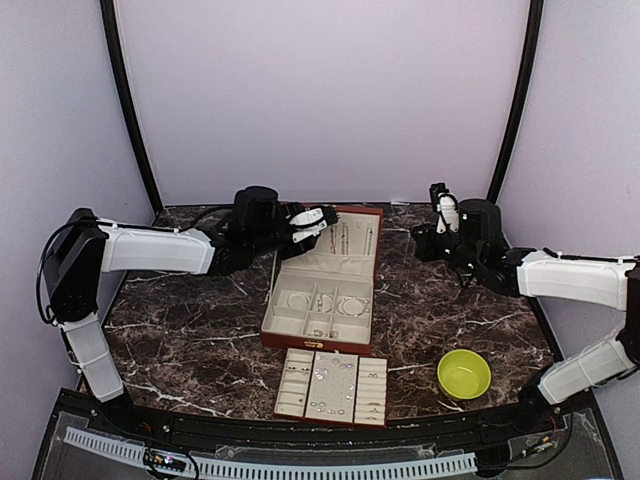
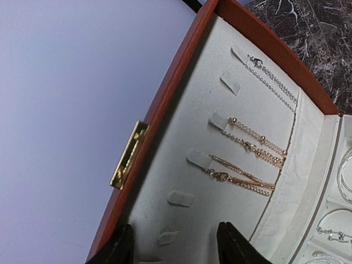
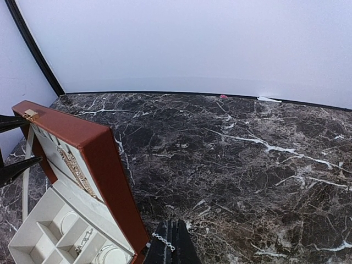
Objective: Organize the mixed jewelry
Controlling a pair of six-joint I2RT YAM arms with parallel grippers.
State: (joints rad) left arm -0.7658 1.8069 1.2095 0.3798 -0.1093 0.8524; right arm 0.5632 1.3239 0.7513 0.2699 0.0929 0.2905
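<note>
The left jaws stand partly open and hold nothing. Their 2 dark fingers frame the lower part of the jewelry box lid, though whether they touch it I cannot tell. The brass clasp sits just ahead of them on the rim. Further ahead, gold chains and a silver necklace hang from tabs on the cream lining.

The right jaws are shut, with a thin silvery chain pinched at their tips over the desk. The box lies close beside them, off to their left. The small rings and studs lie in the compartment tray, nearer the arm bases than either jaws.

There are 2 likely troubles. The left jaws are so close to the lid that a nudge could swing it or shift the box, shaking the hung chains off their tabs. The right jaws grip only a short bit of a fine chain, so it could slip out. Its loose length could also snag on the lid's edge or tangle with the necklaces already hung.
</note>
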